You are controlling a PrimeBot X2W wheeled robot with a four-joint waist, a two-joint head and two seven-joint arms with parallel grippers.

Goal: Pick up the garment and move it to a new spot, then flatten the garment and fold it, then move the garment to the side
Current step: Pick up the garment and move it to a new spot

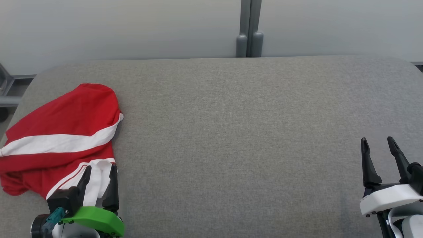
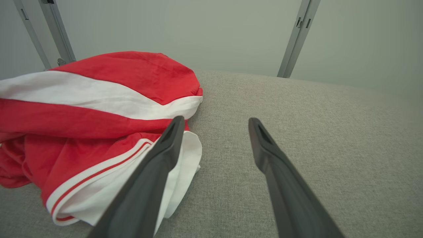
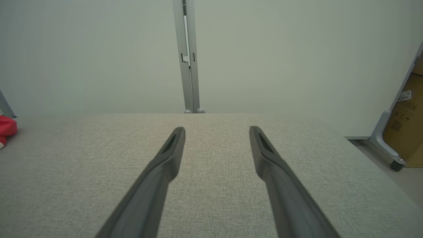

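Red and white cloth makes up the garment (image 1: 62, 132), and it sits in a bunched heap at the left end of the grey padded table (image 1: 231, 132). It looks soft, thin and light, so I think it will flop, sag and slide when lifted, but it will not break. A good place to grab looks like the white edge with the thin red line, at the near right corner of the heap, where it sticks out. The left gripper (image 1: 100, 168) is right there with its two fingers spread wide, holding nothing. One finger is over that white edge and the other is over bare table. I cannot tell if it touches the cloth. The right gripper (image 1: 377, 139) is far off at the right end, spread wide too and holding nothing. The heap is too crumpled to show a clear long side, but its wide white stripe runs left to right, with the right end tipped toward the far edge
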